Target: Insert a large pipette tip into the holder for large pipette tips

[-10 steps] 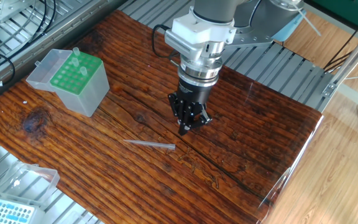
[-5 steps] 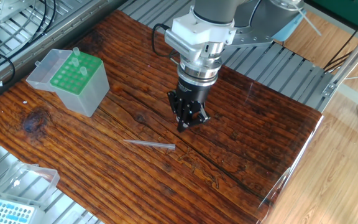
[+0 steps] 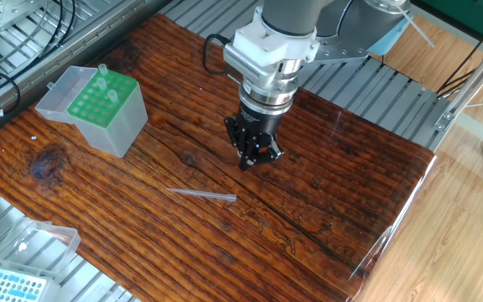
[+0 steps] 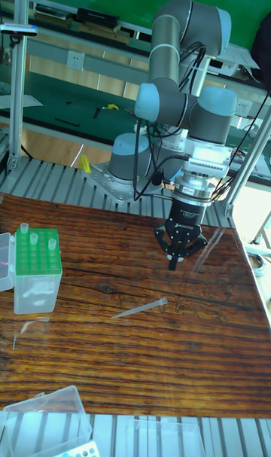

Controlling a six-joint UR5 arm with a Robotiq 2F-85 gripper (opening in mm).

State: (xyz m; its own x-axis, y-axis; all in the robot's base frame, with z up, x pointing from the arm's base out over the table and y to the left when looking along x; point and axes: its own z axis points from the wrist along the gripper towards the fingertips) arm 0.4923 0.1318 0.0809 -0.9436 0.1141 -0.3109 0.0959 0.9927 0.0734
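The large pipette tip [image 3: 201, 194] [image 4: 140, 309] lies flat on the dark wooden table, a thin translucent cone. My gripper [image 3: 246, 165] [image 4: 174, 263] hangs above the table, a little right of and beyond the tip, pointing down at a slight tilt. Its fingers meet at a point with nothing between them, so it looks shut. The holder for large pipette tips [image 3: 103, 101] [image 4: 36, 260], a translucent box with a green top, stands at the far left. Its clear lid [image 3: 57, 94] is folded open. A few tips stand upright in its holes.
A flatter box with a light blue grid top [image 3: 7, 285] and a clear lid [image 3: 40, 237] sits on the metal frame at the front left. Black cables [image 3: 7, 80] run along the left side. The table's right edge [image 3: 409, 197] borders a metal rail.
My gripper has drifted slightly left. The pipette tip and the holder have stayed where they were.
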